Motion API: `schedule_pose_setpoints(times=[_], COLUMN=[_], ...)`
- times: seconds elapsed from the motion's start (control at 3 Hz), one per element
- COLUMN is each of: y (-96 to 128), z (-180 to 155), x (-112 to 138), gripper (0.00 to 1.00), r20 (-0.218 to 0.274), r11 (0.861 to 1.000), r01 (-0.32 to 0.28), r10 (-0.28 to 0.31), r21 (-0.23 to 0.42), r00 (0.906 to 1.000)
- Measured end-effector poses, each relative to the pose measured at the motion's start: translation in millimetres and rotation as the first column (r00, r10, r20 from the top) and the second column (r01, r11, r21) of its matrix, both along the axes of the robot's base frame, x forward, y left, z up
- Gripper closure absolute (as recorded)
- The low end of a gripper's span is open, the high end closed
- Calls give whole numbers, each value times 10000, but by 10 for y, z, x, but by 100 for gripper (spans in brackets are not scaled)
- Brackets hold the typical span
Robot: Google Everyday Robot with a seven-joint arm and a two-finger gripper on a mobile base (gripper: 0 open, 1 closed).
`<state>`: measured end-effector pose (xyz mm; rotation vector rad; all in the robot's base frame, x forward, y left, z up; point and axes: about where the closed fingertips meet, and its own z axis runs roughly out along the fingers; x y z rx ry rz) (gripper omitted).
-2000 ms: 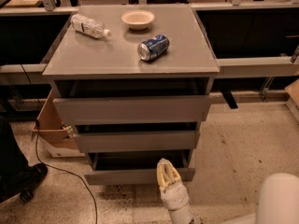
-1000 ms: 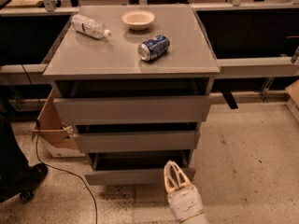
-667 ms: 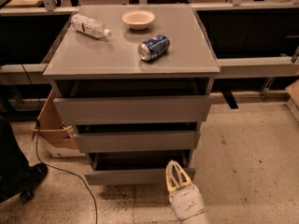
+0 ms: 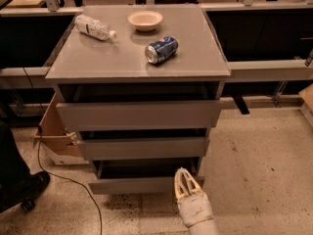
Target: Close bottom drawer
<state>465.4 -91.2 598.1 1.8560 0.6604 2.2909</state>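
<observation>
Grey bottom drawer (image 4: 142, 184): lowest of three, slim front, standing open just above the floor, dark gap over its panel. Gripper (image 4: 181, 173) at the panel's right end, touching or just shy, can't tell which. Jaws about half open by the look of it, nothing held. Fine for a push: close them and use the tips as a blunt pusher. Contact point off-centre, so some risk of racking the slide. Shift left toward panel middle first, then push straight in, level. Stay under middle drawer (image 4: 143, 148), also ajar. Ease off near the end stop to spare can (image 4: 161, 50), on its side and likely to roll, plus bottle (image 4: 94, 27) and bowl (image 4: 145, 19) up on bench (image 4: 98, 62).
</observation>
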Motion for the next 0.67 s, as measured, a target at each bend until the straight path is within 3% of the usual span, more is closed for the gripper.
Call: schedule_pose_setpoints(times=[0.33,0.67], y=[-235,-548], z=[63,-67], x=[349,821], gripper=[70,99], r20=[-223,-1072], r11=[9882,9612], r01=[399,605], r10=[-436,-923], r21=[-1477,-2691], r00=[9988,9899])
